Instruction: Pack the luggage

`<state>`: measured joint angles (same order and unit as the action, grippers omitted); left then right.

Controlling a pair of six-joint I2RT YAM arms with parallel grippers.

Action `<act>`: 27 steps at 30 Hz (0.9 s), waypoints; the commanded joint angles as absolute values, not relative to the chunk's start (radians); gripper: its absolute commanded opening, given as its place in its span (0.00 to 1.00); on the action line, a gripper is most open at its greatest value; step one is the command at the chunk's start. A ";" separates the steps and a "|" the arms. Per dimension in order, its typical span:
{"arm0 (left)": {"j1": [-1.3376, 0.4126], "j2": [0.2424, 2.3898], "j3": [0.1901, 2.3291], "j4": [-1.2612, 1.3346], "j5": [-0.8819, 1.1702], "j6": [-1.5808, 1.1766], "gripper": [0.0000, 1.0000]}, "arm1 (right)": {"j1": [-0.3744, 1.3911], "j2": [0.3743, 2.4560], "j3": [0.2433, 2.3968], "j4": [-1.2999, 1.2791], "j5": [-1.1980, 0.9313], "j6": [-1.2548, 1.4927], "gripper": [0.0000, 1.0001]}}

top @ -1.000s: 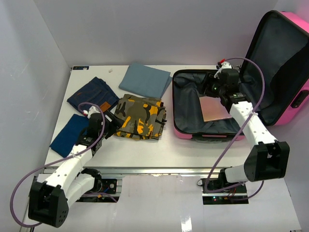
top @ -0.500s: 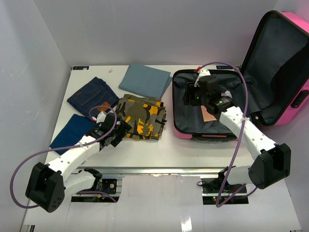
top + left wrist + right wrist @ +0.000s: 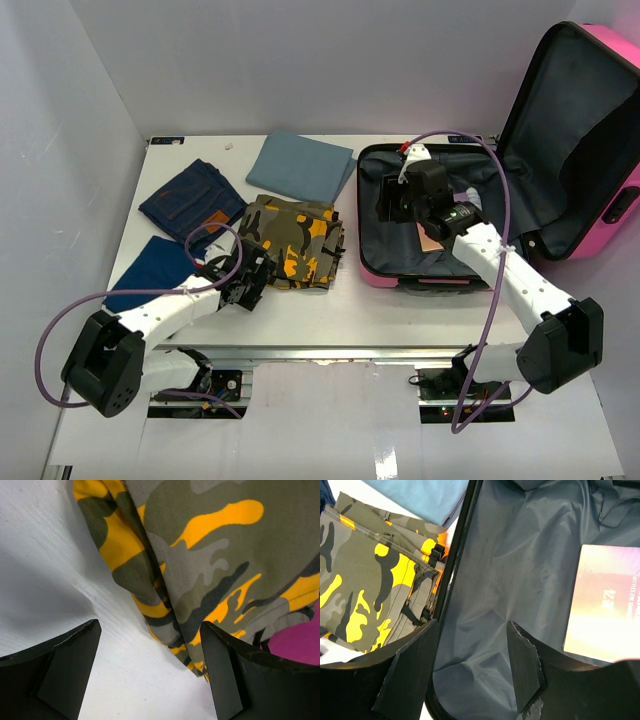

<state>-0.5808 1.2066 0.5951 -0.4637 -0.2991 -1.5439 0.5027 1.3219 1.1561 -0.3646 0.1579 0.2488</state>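
The luggage [image 3: 400, 277] lies open at the right of the table, with its pink lid [image 3: 618, 60] standing up at its right. Its dark grey lining [image 3: 520, 570] holds a flat pink booklet [image 3: 605, 605]. My right gripper [image 3: 392, 200] hovers open over the left part of the lining [image 3: 472, 625] with nothing between its fingers. A folded camouflage garment [image 3: 295, 240] lies on the table just left of the luggage. My left gripper [image 3: 252, 280] sits low at the garment's near left corner, open, and the garment's folded edge [image 3: 165, 615] reaches between its fingers.
Blue-grey folded cloth [image 3: 300, 165] lies at the back centre. Folded jeans [image 3: 192, 200] and a navy cloth [image 3: 145, 275] lie at the left. White walls close off the left and back.
My left gripper slid right to the camouflage garment's corner and opened wider. My right gripper moved further left and toward the front over the luggage.
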 commanded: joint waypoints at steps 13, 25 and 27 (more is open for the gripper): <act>-0.659 1.350 0.508 -0.238 -0.458 -1.727 0.68 | 0.600 1.320 1.164 -0.291 0.190 0.243 0.63; -0.663 1.075 0.391 -0.596 -0.521 -1.764 0.00 | 0.696 1.488 1.367 -0.367 0.000 0.091 0.77; -0.663 1.009 0.378 -0.668 -0.562 -1.747 0.00 | 0.712 1.543 1.407 -0.361 -0.069 0.051 0.81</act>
